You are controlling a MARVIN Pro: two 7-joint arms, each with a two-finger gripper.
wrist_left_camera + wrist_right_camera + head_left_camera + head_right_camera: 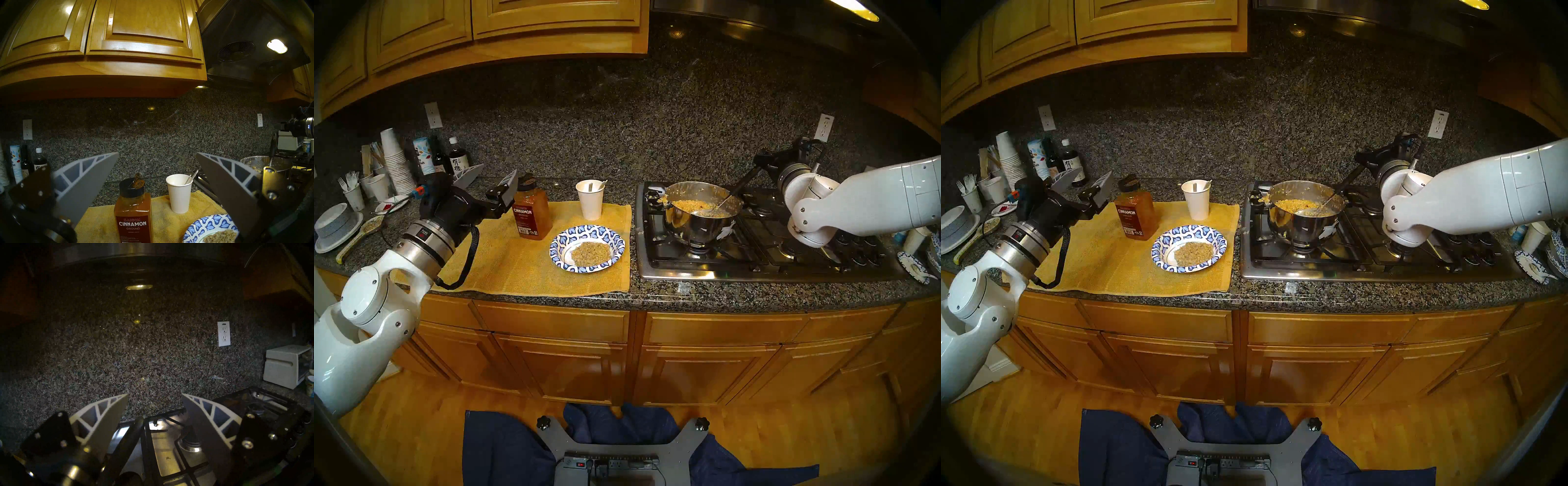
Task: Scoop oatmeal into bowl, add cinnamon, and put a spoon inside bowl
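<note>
1. Beige-tan lumpy oatmeal (590, 253) already lay in a flat mound in the white centre of the shallow round paper bowl with the blue-and-white leaf rim (565, 236), which sat on the yellow woven cloth (504, 268) on the dark granite worktop (755, 295); scooping looked done.
2. More oatmeal stayed in the shiny steel pot (697, 224) on the black gas hob (789, 258) at the right, with a long metal serving spoon (711, 207) leaning in it, handle up and to the far right.
3. The tall squarish clear bottle of orange-brown cinnamon (531, 212) stood upright just left of the bowl, long axis vertical, label facing the near edge, its cap flap raised. No powder showed on the oatmeal, so that step seemed left.
4. The small white plastic spoon (192, 177) stood in a white paper cup (590, 200) beyond the bowl, tilted, upper end towards the right; it had yet to go in the bowl.
5. The left pincer (157, 171) hung wide open and empty, aimed at the cinnamon.
6. The right pincer (154, 405) was parted over the hob, holding nothing.
</note>
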